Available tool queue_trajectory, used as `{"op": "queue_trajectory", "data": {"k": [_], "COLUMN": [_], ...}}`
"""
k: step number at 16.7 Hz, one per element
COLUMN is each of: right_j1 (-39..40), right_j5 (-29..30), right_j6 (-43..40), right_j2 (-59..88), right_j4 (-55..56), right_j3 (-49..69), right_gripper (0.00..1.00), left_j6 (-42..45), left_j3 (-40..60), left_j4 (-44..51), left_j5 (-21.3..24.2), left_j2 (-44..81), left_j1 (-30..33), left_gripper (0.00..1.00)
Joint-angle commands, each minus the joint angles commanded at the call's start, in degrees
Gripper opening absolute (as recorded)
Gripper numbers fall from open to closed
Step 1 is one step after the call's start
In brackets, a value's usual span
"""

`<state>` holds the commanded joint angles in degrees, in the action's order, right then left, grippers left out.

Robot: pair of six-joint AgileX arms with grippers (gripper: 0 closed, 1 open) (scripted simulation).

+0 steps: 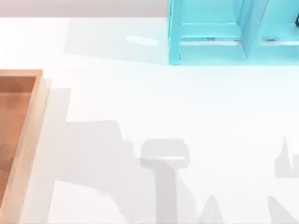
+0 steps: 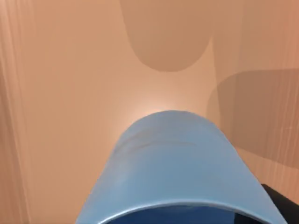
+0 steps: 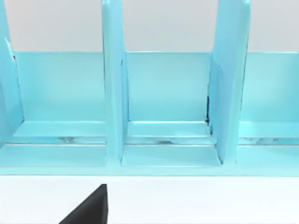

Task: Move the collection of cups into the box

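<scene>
The bright blue cup (image 2: 173, 163) sits very close in the left wrist view, its open mouth toward the camera. It hangs over the orange-brown floor of the box (image 2: 70, 70), where a rounded shadow falls beyond it. My left gripper (image 2: 284, 201) shows as a dark edge beside the cup and holds it. In the top view the box (image 1: 29, 135) lies at the table's left edge, with its lighter thick rim running toward the front. A black piece of my right gripper (image 3: 88, 209) shows over the white table, facing the shelf.
A light-blue shelf frame (image 1: 219, 32) with upright dividers (image 3: 114, 93) stands at the back right of the white table. Grey shadows of the arms fall across the table's front half.
</scene>
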<state>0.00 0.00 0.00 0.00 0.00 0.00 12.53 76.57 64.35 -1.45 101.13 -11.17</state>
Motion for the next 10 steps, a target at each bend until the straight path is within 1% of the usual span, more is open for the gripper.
{"op": "queue_trajectory", "data": {"k": [10], "right_j1": [0.0], "right_j5": [0.0], "right_j6": [0.0], "right_j2": [0.0], "right_j4": [0.0], "right_j3": [0.0], "right_gripper": [1.0], "left_j6": [0.0], "left_j3": [0.0], "left_j4": [0.0], "left_j5": [0.0], "left_j2": [0.0], "left_j1": [0.0], "left_gripper": [0.83]}}
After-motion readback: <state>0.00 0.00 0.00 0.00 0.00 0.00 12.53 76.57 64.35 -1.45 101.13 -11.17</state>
